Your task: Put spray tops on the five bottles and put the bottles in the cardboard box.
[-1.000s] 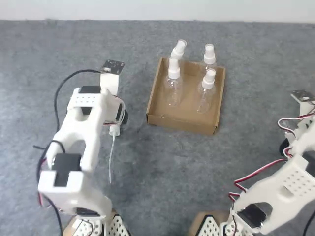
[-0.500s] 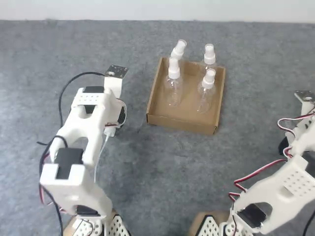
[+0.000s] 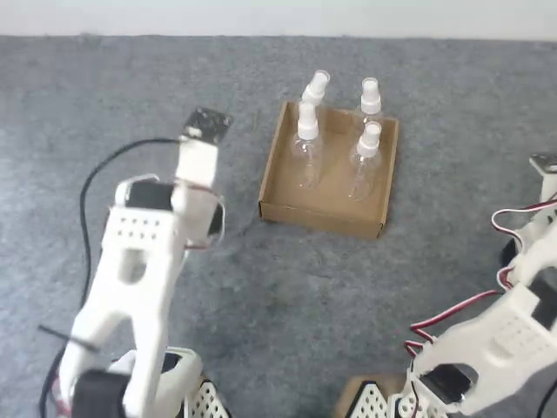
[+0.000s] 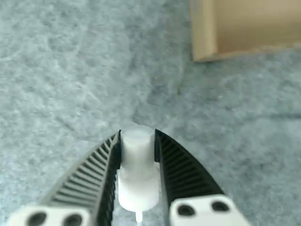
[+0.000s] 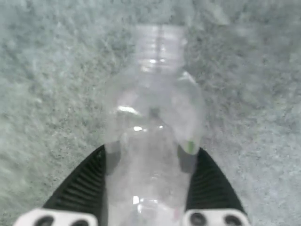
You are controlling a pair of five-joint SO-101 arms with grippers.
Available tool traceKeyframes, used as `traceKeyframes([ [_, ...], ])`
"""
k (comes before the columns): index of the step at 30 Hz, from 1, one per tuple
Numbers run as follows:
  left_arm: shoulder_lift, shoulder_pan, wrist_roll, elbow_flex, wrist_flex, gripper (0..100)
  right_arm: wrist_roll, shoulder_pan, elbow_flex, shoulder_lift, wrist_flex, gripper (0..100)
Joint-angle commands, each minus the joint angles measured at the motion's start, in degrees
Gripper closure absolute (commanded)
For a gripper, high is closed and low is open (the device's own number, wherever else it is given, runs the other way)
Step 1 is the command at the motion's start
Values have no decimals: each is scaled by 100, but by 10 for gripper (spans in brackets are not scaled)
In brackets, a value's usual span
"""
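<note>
In the left wrist view my left gripper [image 4: 136, 136] is shut on a white spray top [image 4: 137, 165], held above the grey carpet with a corner of the cardboard box [image 4: 235, 28] ahead. My right gripper [image 5: 150, 153] is opening around a clear bottle [image 5: 153, 122] whose threaded neck [image 5: 160, 42] is bare. In the high view the left arm [image 3: 139, 252] stands raised left of the cardboard box [image 3: 280, 205], and the right arm [image 3: 513, 322] is at the right edge. Several capped bottles [image 3: 306, 144] stand in the box, one spray top [image 3: 315, 87] leaning over the far wall.
Grey carpet [image 3: 287, 287] covers the table between the two arms and in front of the box. A black cable [image 3: 104, 170] loops off the left arm. Red and white wires [image 3: 461, 309] hang from the right arm.
The left arm has risen towards the camera with the spray top, and the top's long tube has gone out of sight under the arm. The right arm rose slightly.
</note>
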Motion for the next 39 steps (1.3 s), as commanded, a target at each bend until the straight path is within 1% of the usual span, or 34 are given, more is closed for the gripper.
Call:
traceKeyframes([
  [1,-1029,220,105,629,-308,988,-18,-13,123,-479,84,812],
  [6,-1345,229,88,840,-316,988,-44,-277,352,-479,-127,790],
  [12,-1345,229,79,848,-316,988,-97,-637,-123,-479,-119,789],
  [19,-1345,237,79,857,-343,988,-193,-708,-484,-479,-163,788],
  [25,-1345,237,79,857,-352,988,-264,-989,-580,-453,-171,788],
  [35,-1345,237,79,857,-334,988,-264,-980,-1275,734,-110,794],
  [37,-1345,237,79,857,-334,988,-273,-980,-1319,866,-110,812],
  [39,-1345,237,79,857,-352,988,-281,-980,-1319,875,-110,868],
])
